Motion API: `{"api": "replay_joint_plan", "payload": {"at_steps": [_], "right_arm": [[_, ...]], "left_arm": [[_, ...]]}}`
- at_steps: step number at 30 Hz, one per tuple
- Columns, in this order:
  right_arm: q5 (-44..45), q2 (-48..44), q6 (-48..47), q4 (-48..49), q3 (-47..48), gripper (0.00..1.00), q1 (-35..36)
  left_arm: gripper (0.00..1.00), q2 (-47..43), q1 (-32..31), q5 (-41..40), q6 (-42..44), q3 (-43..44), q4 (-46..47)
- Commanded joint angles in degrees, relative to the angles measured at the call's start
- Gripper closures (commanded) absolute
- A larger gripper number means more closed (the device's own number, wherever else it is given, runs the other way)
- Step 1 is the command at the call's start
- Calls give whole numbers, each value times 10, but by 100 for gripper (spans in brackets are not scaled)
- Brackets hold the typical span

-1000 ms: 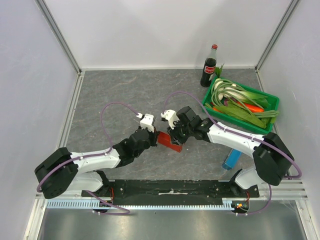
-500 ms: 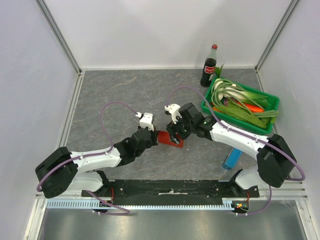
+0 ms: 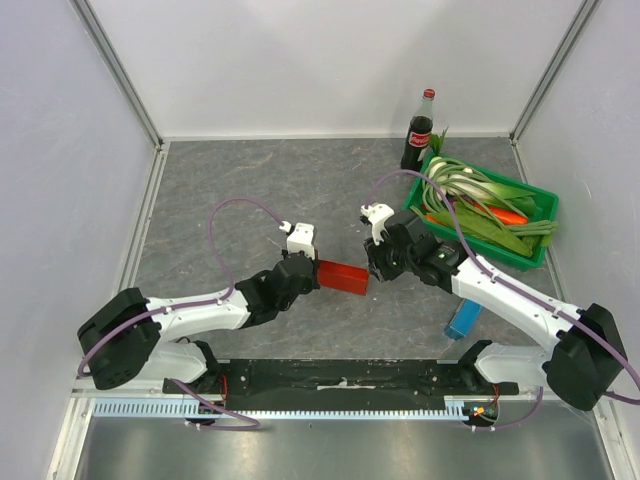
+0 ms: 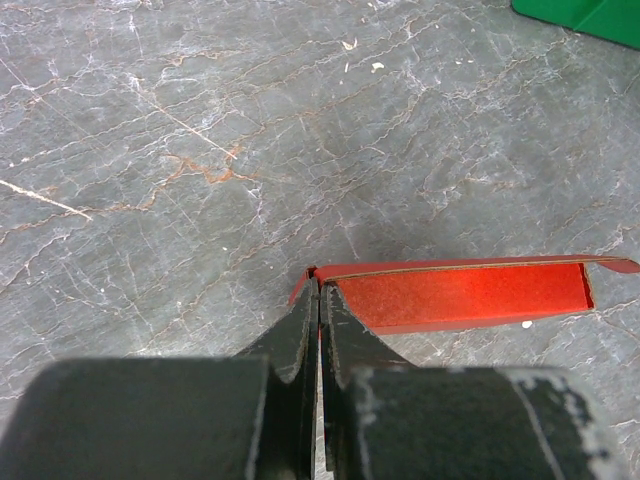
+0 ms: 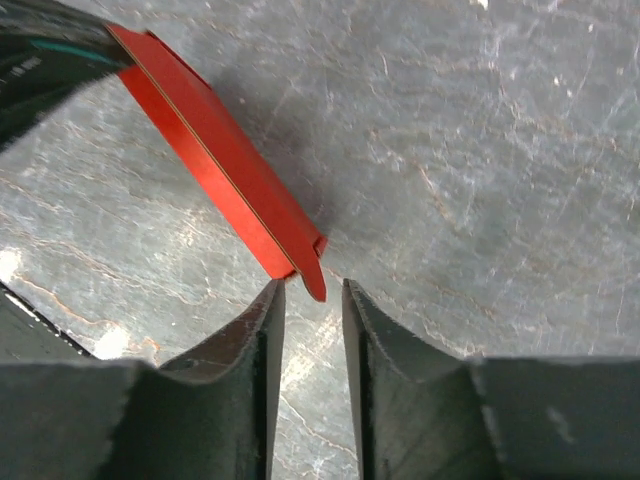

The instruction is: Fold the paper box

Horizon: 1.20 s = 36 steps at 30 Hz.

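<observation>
The right gripper [image 3: 373,266] has pulled back to the robot's right since a second ago. Then it sat on top of the paper box [image 3: 343,277]; now it is just off the box's right end. The box itself has shifted slightly and lies more level.

The paper box is a slim red rectangular pack near the middle of the grey stone-patterned table [image 3: 240,180], between the two arms. In the left wrist view its long side faces the camera and looks open below the top edge. A small flap juts out at the far end.

The left gripper [image 4: 320,292] is pinched tight on the box's near corner, with thin red card caught between its black fingers. It holds that end just above the table.

In the right wrist view the right gripper's fingers stand partly apart. The end flap pokes toward the gap between their tips, but nothing is clamped.

This suggests the right arm has let go after working on the box, and the loose end flap probably needs tucking next.

Well off to the right are a green crate [image 3: 543,203] of vegetables, a cola bottle [image 3: 418,130] and a blue oblong box [image 3: 464,319].
</observation>
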Motion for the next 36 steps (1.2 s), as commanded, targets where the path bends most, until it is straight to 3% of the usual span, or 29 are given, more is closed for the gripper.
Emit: {"api": "replay_joint_plan", "payload": {"at_steps": [1, 8, 15, 22, 32, 36], "right_arm": [[15, -11, -6, -11, -10, 66, 0], [-15, 10, -28, 2, -11, 61, 0], [-14, 21, -24, 19, -11, 74, 0], [-4, 20, -26, 22, -17, 71, 0], [9, 17, -18, 28, -26, 80, 0], [21, 10, -20, 34, -35, 68, 2]], "left_arm": [[98, 23, -9, -1, -17, -5, -86], [98, 23, -13, -3, -16, -3, -87], [98, 25, -18, -3, -15, 0, -87], [98, 26, -21, -4, -14, -1, -87], [98, 27, -23, -6, -11, 2, -86], [98, 27, -24, -5, -12, 1, -86]]}}
